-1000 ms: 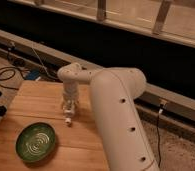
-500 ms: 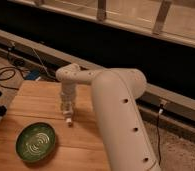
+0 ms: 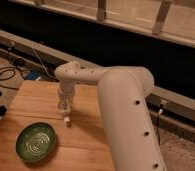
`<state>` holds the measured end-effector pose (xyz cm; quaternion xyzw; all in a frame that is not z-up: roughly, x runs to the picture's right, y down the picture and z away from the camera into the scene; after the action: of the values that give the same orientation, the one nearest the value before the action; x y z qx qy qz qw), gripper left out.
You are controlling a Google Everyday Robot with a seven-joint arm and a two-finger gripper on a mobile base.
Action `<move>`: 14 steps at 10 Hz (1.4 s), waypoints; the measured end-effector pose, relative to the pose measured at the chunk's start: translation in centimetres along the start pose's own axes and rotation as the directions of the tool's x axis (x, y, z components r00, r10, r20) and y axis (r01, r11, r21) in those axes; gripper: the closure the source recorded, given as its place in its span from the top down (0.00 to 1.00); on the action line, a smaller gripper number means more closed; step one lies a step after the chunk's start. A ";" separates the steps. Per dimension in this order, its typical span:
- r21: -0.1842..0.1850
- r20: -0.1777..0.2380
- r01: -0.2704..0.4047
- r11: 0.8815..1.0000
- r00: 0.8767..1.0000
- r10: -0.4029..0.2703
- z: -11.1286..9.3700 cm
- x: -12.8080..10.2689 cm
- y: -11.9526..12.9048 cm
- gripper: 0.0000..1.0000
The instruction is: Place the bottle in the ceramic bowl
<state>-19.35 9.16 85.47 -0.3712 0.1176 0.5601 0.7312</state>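
My gripper point(image 3: 65, 105), centre frame, clasps the bottle point(image 3: 66, 116) cap-down over the table point(image 3: 36, 100), ready for the bowl point(image 3: 36, 142) lower left.

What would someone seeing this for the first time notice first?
The bulky white arm fills the right and centre, reaching left. Its claw points down over the wooden table, with the small pale bottle at its tip. The green ceramic bowl sits at lower left on the table, apart from both.

The wooden table point(image 3: 38, 102) bears the ceramic bowl point(image 3: 36, 142); above its middle the gripper point(image 3: 65, 108) holds the bottle point(image 3: 67, 119).
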 end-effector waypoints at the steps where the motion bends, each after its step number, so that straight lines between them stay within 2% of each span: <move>1: 0.005 0.016 0.036 0.999 0.999 -0.036 -1.5 0.4 1.0 0.00; 3: 0.027 0.038 0.079 0.996 0.996 -0.080 -4.5 1.7 3.0 0.00; 5: 0.047 0.048 0.075 0.996 0.996 -0.077 -6.6 4.2 4.5 0.00; 7: 0.054 0.033 0.046 0.997 0.998 -0.048 -6.4 6.7 6.7 0.00; 8: 0.047 0.021 0.040 0.998 0.999 -0.041 -5.8 7.1 7.1 0.00; 14: 0.046 0.021 0.037 0.998 0.999 -0.038 -5.9 7.1 7.0 0.00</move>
<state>-21.84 11.11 74.32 -0.3504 0.1154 0.5473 0.7512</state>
